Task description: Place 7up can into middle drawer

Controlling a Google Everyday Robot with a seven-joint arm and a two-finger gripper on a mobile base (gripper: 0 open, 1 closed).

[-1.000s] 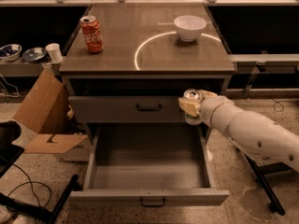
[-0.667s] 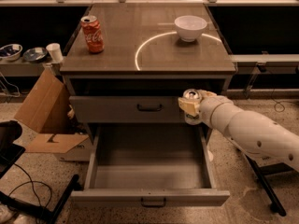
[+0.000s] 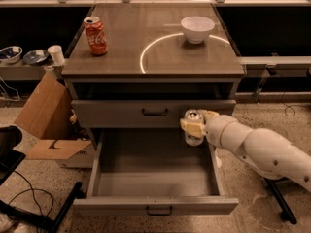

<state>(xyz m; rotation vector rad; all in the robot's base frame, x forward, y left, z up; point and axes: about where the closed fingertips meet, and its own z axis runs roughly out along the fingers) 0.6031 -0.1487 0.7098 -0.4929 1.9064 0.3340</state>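
Camera view, the only one: the 7up can (image 3: 193,128) is a small silvery-white can with a silver top and its pull-tab facing up. Faint darker printing shows on its side, but the colours are too dim to read. It stands upright in the air, held by the gripper (image 3: 196,125), whose cream-coloured fingers (image 3: 188,126) are clamped on its sides. The white arm reaches in from the lower right. The can hangs over the rear right corner of the middle drawer (image 3: 121,205), which is pulled fully out toward the camera with its small dark handle at the bottom edge. The can's top overlaps the lower edge of the closed upper drawer front (image 3: 116,113). Its base is still above the drawer floor.

On the cabinet top (image 3: 121,57) a red cola can (image 3: 95,35) stands near the left edge, toward the front, and a white bowl (image 3: 197,29) sits toward the right back. A cardboard box (image 3: 43,115) lies open on the floor left of the cabinet.

Compared with a second ago, the can and gripper have come down and slightly left. Then the can sat level with the right end of the upper drawer front; now most of it is below that front, inside the drawer opening. Everything else is unchanged.
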